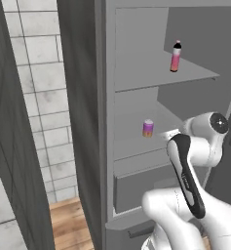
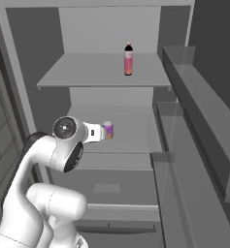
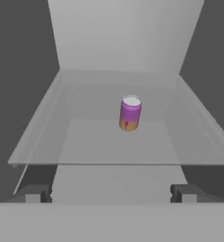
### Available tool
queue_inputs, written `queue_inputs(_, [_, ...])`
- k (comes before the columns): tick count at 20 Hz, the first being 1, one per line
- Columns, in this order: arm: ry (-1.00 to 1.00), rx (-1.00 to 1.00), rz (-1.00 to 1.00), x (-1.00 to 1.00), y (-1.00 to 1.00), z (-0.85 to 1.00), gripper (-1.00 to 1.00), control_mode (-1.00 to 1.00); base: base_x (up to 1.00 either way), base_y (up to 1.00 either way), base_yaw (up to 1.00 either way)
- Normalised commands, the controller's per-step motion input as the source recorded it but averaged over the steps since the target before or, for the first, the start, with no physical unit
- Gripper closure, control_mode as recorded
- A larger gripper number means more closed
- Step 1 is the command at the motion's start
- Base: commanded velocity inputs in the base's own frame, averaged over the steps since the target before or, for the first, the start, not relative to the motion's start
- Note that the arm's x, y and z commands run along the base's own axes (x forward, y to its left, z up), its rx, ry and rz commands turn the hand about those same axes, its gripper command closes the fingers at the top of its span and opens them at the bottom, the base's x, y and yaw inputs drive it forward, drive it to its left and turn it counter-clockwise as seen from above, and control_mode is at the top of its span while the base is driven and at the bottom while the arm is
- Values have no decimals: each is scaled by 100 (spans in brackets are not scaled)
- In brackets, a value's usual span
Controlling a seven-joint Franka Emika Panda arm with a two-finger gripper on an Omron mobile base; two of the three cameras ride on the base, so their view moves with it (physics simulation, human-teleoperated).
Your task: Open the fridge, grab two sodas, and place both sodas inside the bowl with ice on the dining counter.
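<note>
Left base view: fridge (image 1: pixel 136 29) open, grey interior exposed, door edge dark at the left. White tiled wall (image 1: pixel 44 93) beyond, strip of wooden floor (image 1: pixel 70 222) at the bottom. Upper shelf (image 1: pixel 151 73) carrying a slim pink bottle (image 1: pixel 176 56) with black neck, upright, toward the right end of the shelf and back from its front edge. Middle shelf (image 1: pixel 136 144) carrying a short purple can (image 1: pixel 147 128) with yellowish band, upright, near mid-width. Closed drawer (image 1: pixel 136 188) below. White arm reaching in from the lower right, wrist level with the middle shelf, right of the can.

Right base view: same fridge seen from the front, opened door with its bins (image 2: pixel 199 145) along the right. Bottle standing on the upper shelf, right of centre, well back from the front edge. Can on the middle shelf, left of centre, just past the white end of the hand; touching or apart, cannot tell here. Drawer front below the shelf, shut.

Hand view: looking along the middle shelf toward the back wall. Can upright near the shelf's centre, well behind the front edge. Gripper (image 3: pixel 109 193) short of the front edge; fingertips (image 3: pixel 32 194) wide apart, jaws spread fully, nothing between them, can clear of both tips.
</note>
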Motion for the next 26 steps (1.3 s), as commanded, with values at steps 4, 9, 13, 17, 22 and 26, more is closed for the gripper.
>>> queue_inputs(4, [-2, 4, 0, 29, 9, -40, -100, -100, 0, 0, 0])
queue_inputs(9, [-1, 0, 0, 22, 0, -27, -100, -100, 0, 0, 0])
queue_inputs(13, [2, -3, 2, 27, 1, -20, -100, -100, 0, 0, 0])
queue_inputs(17, [1, -4, 9, 27, 1, -5, -100, -100, 0, 0, 0])
queue_inputs(22, [0, -7, 5, 16, -8, 0, -100, -100, 0, 0, 0])
queue_inputs(26, [0, -6, 3, 20, -14, 0, -100, -100, 0, 0, 0])
